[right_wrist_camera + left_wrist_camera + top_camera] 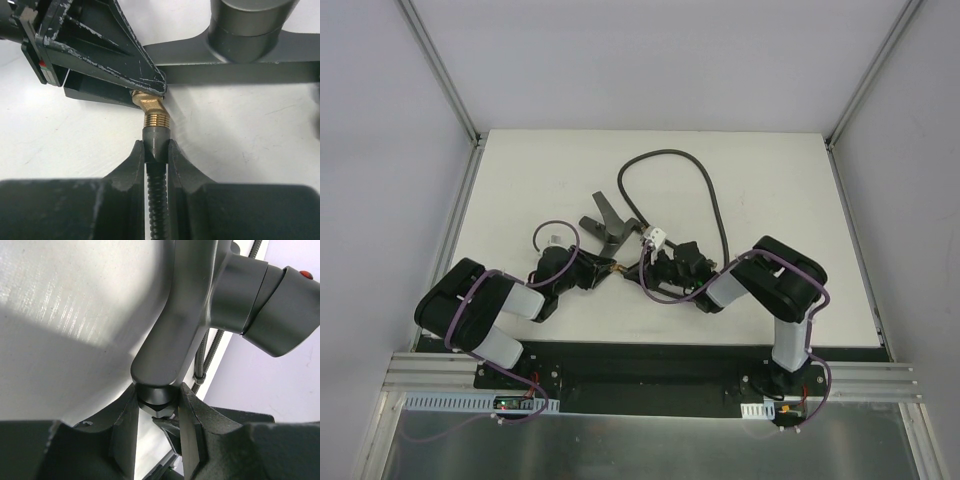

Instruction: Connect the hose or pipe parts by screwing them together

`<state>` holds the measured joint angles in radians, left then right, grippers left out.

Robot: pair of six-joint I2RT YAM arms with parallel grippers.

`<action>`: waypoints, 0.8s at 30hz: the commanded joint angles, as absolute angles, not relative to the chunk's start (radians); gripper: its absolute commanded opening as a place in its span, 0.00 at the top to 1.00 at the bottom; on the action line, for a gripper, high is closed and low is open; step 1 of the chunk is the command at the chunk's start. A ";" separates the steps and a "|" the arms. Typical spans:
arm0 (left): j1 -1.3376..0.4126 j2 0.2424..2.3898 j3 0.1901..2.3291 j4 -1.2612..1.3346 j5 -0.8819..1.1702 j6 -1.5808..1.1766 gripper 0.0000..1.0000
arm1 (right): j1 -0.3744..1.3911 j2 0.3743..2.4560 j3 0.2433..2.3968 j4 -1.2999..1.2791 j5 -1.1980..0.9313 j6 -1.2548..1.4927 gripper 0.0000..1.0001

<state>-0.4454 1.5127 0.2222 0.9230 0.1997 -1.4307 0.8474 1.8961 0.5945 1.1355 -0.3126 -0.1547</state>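
Jaws of the left gripper point(156, 401) are pinched tight on the dark nut-like tip of the grey metal forked fitting point(172, 325), and the jaws of the right gripper point(156, 150) are clamped on the smooth dark collar of the long dark-grey ribbed flexible hose point(156, 210); both parts sit low over the white table point(780, 180), meeting in the gap between the two grippers; from the right wrist, the angled brass threaded end point(151, 111) rises out of the collar and vanishes under the left gripper's scuffed black finger, so whether any thread has caught I cannot tell; the rest of the hose runs off in a big loop across the table behind; now the danger, as I judge it: that brass end sits tilted, not square to the fitting, so a turn could cross-thread it or skate it off; the smooth collar could spin inside the right jaws, wrist turning and hose not; the long loop may wind up with each twist and drag the end out of line; the fitting, gripped only at its tip, might swivel too.
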 commanded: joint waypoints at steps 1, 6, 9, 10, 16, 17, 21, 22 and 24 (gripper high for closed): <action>-0.480 1.499 0.218 1.147 0.365 -1.440 1.00 | 0.825 1.920 0.643 1.347 -0.494 -0.003 0.99; -0.480 1.516 0.213 1.216 0.387 -1.445 1.00 | 0.796 1.948 0.661 1.388 -0.581 0.087 0.99; -0.482 1.522 0.206 1.239 0.399 -1.448 1.00 | 0.776 1.973 0.675 1.434 -0.639 0.155 0.99; -0.480 1.526 0.201 1.255 0.400 -1.450 1.00 | 0.770 1.980 0.676 1.469 -0.650 0.175 0.99; -0.480 1.525 0.189 1.298 0.399 -1.454 1.00 | 0.752 2.017 0.701 1.531 -0.692 0.264 0.99; -0.480 1.523 0.187 1.299 0.394 -1.454 1.00 | 0.749 2.023 0.701 1.531 -0.693 0.273 0.99; -0.479 1.517 0.175 1.321 0.384 -1.453 1.00 | 0.733 2.039 0.707 1.532 -0.696 0.316 0.99; -0.480 1.517 0.172 1.330 0.380 -1.453 1.00 | 0.729 2.040 0.706 1.531 -0.695 0.330 0.99; -0.480 1.520 0.160 1.379 0.373 -1.454 1.00 | 0.721 2.043 0.706 1.534 -0.703 0.340 0.99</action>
